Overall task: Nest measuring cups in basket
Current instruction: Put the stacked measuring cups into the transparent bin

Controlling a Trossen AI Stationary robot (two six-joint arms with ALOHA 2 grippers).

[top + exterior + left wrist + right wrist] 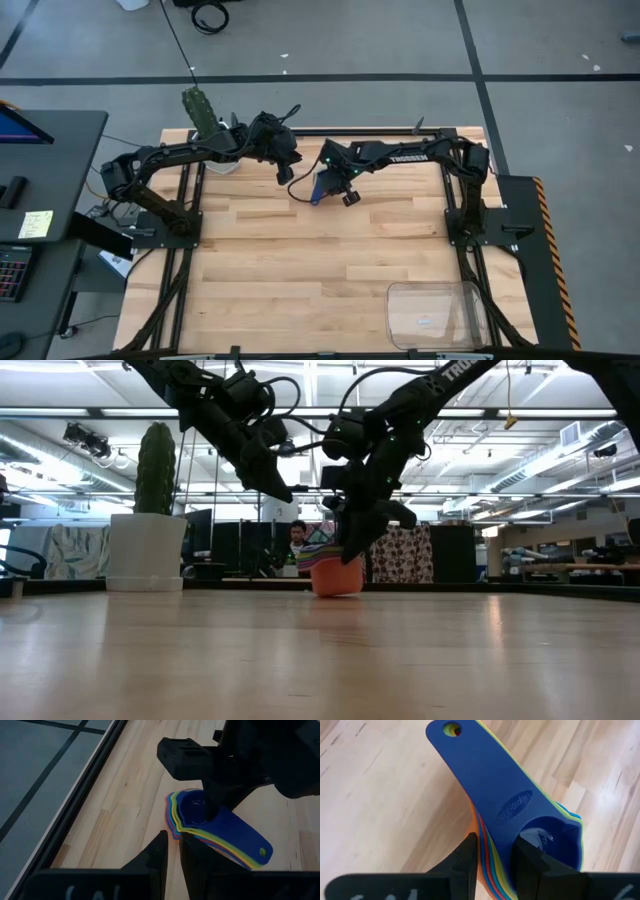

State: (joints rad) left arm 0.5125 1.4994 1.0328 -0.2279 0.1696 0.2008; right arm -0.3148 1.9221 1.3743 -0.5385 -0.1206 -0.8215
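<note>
Left tool (pixel 291 172) hangs just left of the cup stack (pixel 322 184), narrowly parted and holding nothing, as we see it. Right of it, our right tool (pixel 495 865) clamps the stack's rim, one finger inside the dark blue cup (pixel 490 790). Far right of the stack, near the desk (pixel 300 260) edge, sits the basket (pixel 437 313).

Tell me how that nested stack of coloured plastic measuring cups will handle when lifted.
The nested stack of coloured plastic measuring cups probably lifts light and stiff. Gripped at one rim by the right end effector, lower cups could slip loose. Long handles may tip it.
</note>
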